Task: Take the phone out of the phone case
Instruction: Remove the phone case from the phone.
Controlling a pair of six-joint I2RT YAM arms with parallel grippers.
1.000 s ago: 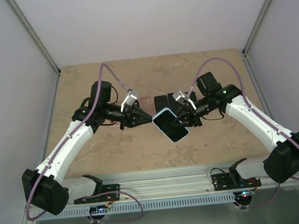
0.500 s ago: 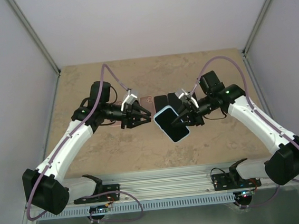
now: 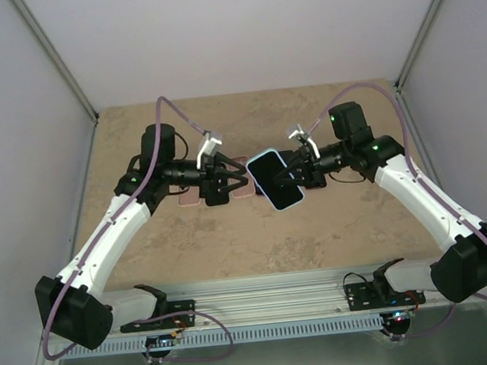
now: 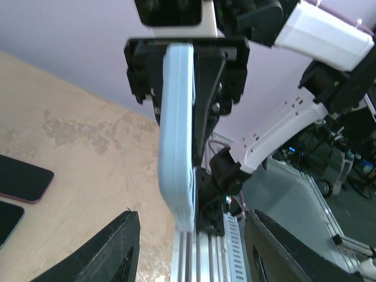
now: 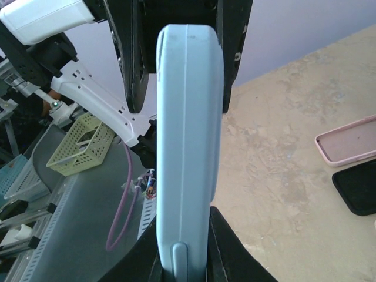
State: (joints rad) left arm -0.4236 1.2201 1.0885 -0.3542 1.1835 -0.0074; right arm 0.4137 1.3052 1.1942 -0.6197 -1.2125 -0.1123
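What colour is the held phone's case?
The case is light blue, clearest in the right wrist view.

Bright, even, diffuse light; faint shadows on table; wrist views soft, left claw fingers blurred

Plain pale lavender walls around a mottled beige stone-look tabletop.
The tabletop spreads below the jaws; walls rise beyond them.

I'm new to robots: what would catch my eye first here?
A phone in a pale blue case is held in mid-air over the middle of the table, clamped at the middle of one long side by the right gripper. The left gripper faces it with its fingers apart on the other side. An empty pink case lies on the table nearby.
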